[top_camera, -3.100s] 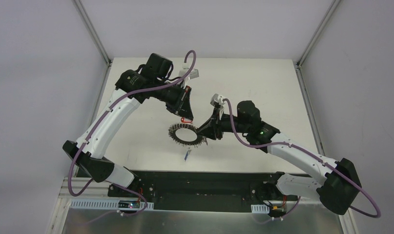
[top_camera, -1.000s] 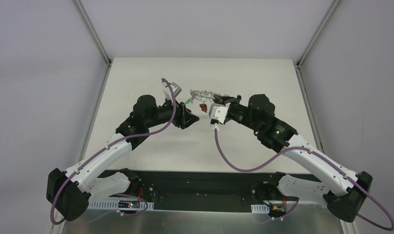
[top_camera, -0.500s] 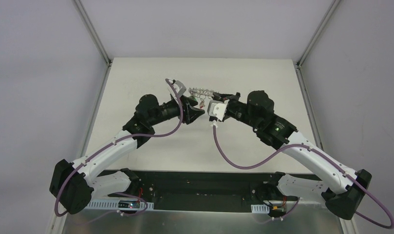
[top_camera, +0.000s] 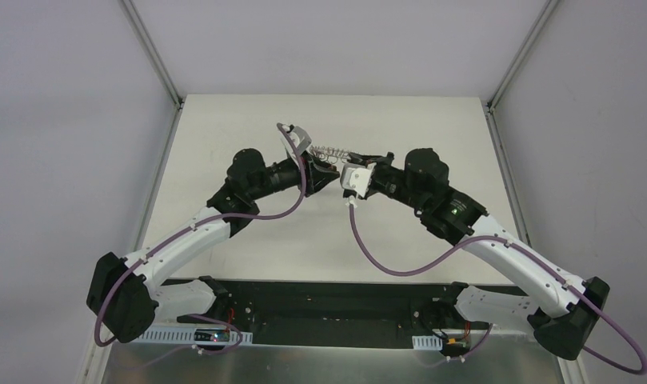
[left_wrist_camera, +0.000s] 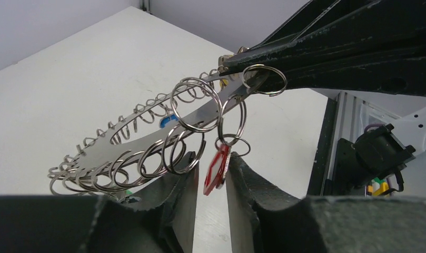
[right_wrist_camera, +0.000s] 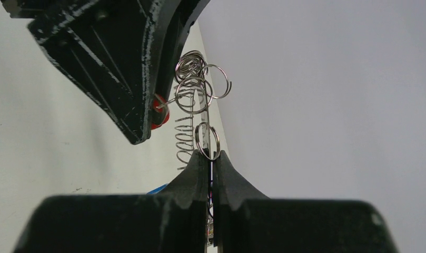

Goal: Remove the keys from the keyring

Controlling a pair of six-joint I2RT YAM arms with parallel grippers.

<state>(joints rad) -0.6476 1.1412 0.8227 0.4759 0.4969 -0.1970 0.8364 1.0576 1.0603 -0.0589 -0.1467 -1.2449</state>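
Keyring (left_wrist_camera: 147,142) rim sits pinched in your right claw (right_wrist_camera: 210,161), jaws closed tight on it, above the desk (left_wrist_camera: 84,63). Your left claw (left_wrist_camera: 209,176) stands narrow, with a red-tagged key (left_wrist_camera: 216,169) hanging in its gap; contact is unclear. The other keys hide behind the coils, and only blue, yellow and green tags peek through.
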